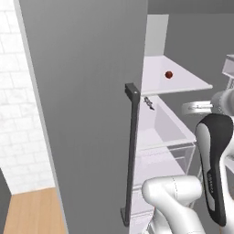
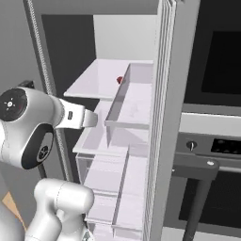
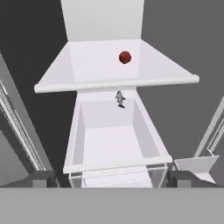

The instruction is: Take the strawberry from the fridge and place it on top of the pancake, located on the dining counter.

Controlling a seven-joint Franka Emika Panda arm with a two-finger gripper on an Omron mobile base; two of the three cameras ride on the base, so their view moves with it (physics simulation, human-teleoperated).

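Right, strawberry (image 3: 125, 57) is sitting on the upper white shelf (image 3: 87, 72) inside the fridge (image 1: 87, 114), toward the back and a bit right of centre in the hand view. Nothing touching it. In the left base view it's the small red dot (image 1: 168, 74) on that shelf; in the right base view just a sliver of red (image 2: 119, 80) shows behind the door bin wall.

Below the shelf: a white open-top drawer (image 3: 113, 140), with a small grey fish-shaped object (image 3: 120, 99) at its back edge, just under the shelf lip. Same item visible in the left base view (image 1: 148, 102). Clear drawers (image 2: 110, 188) stack lower down.

Gripper (image 3: 111, 179): jaws spread wide, nothing between them. The two dark fingertips (image 3: 41, 178) sit at the bottom corners of the hand view, well apart from each other. It's level with the drawer front, well short of the strawberry and lower than the shelf, looking in along the fridge interior.

Fridge door (image 1: 91, 68) is open; its dark vertical bar handle (image 1: 131, 151) is in the left base view. The other door stands edge-on in the right base view, with a white door bin (image 2: 129, 106) mounted on it. Right of that is a dark built-in oven (image 2: 212, 155) with a bar handle.
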